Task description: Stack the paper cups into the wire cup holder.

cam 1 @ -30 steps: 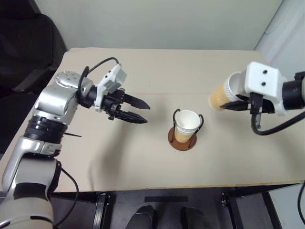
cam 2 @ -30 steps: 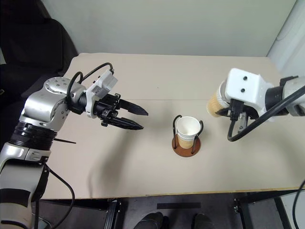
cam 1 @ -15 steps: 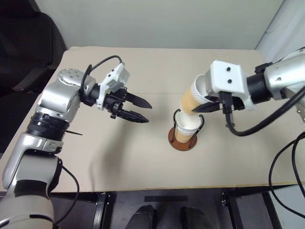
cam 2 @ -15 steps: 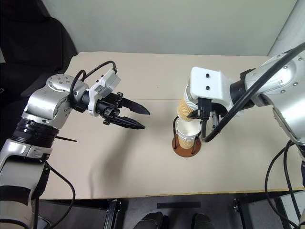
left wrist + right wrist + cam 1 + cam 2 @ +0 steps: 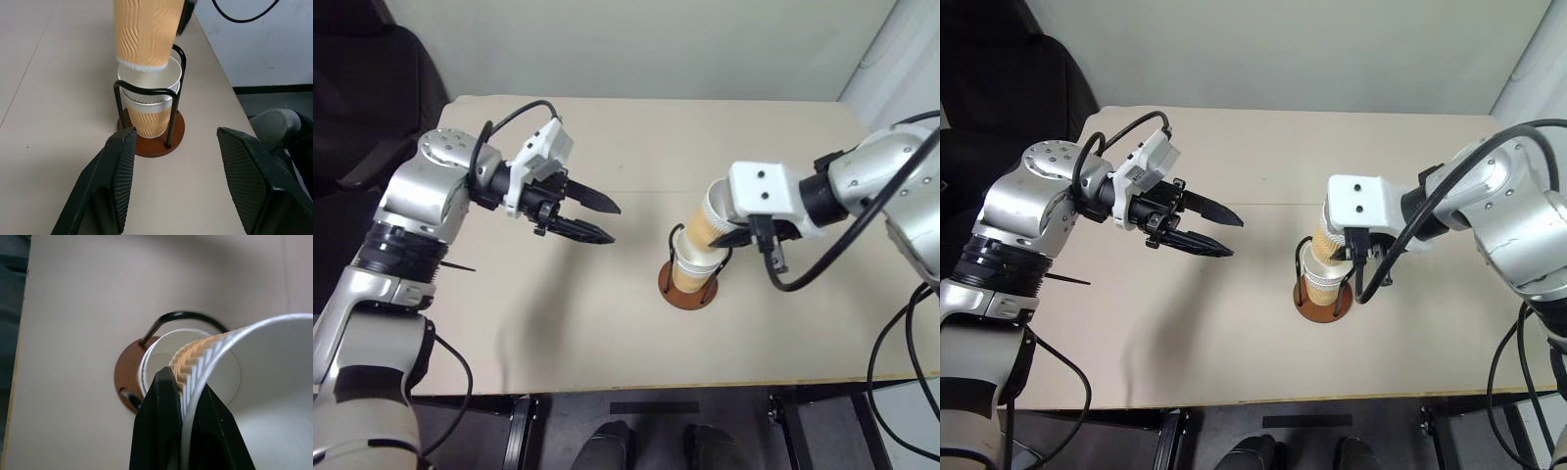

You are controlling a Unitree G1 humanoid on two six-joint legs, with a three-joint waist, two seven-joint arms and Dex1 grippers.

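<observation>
Right hand (image 5: pixel 182 396) pinches cup (image 5: pixel 146 34) wall; left wrist view: bottom entering stack (image 5: pixel 149 105)

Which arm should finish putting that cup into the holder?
Right. Its gripper is pinched on the rim of the cup, whose bottom sits at the mouth of the cups in the holder. The left gripper hangs open, off to the side.

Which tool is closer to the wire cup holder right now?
Right. The right tool, pinching a paper cup, is directly above the wire cup holder; the left tool hovers open, well off to its side.
</observation>
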